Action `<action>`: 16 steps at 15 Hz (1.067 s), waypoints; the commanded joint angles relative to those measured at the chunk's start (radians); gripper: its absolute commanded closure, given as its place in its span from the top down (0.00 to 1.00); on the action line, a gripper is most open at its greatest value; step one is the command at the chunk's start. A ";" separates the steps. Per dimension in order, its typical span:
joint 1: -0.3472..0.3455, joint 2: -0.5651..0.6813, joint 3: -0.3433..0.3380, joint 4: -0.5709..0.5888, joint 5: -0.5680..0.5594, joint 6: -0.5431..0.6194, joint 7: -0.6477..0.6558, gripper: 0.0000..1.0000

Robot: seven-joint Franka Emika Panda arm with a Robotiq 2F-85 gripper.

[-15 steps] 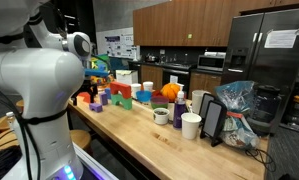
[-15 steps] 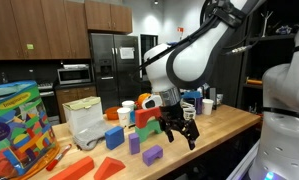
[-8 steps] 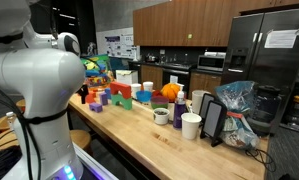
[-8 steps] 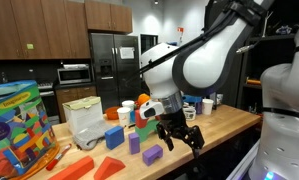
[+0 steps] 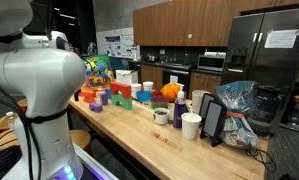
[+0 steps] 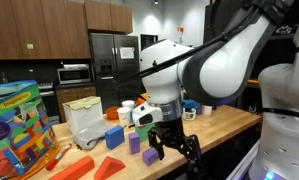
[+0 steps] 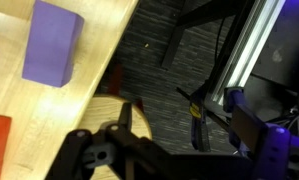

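Wrist view: your table (image 7: 94,65) ends on a diagonal edge, with floor at 1 o'clock and your metal-railed stand from 2 to 4 o'clock. Your gripper (image 6: 175,150) hangs over that edge, jaws apart and empty. The purple block (image 7: 51,42) lies at 11 o'clock, untouched.

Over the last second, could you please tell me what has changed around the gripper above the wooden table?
The gripper has shifted slightly leftward in an exterior view, ending beside the purple block near the front edge of the table. Its jaws stayed open and empty; nothing was gripped or released. The purple block, the white bag and the toy box kept their places.
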 commanded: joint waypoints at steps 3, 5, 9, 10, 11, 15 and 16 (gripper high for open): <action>0.028 0.032 -0.017 0.002 -0.006 0.125 -0.035 1.00; 0.026 0.045 -0.022 0.001 -0.006 0.167 -0.050 1.00; 0.007 0.076 -0.029 0.001 -0.025 0.228 -0.044 1.00; -0.002 0.083 -0.028 0.001 -0.044 0.246 -0.031 1.00; -0.015 0.091 -0.028 0.001 -0.067 0.268 -0.019 1.00; -0.081 0.113 -0.020 0.001 -0.186 0.364 0.044 1.00; -0.097 0.118 -0.019 0.001 -0.213 0.377 0.059 1.00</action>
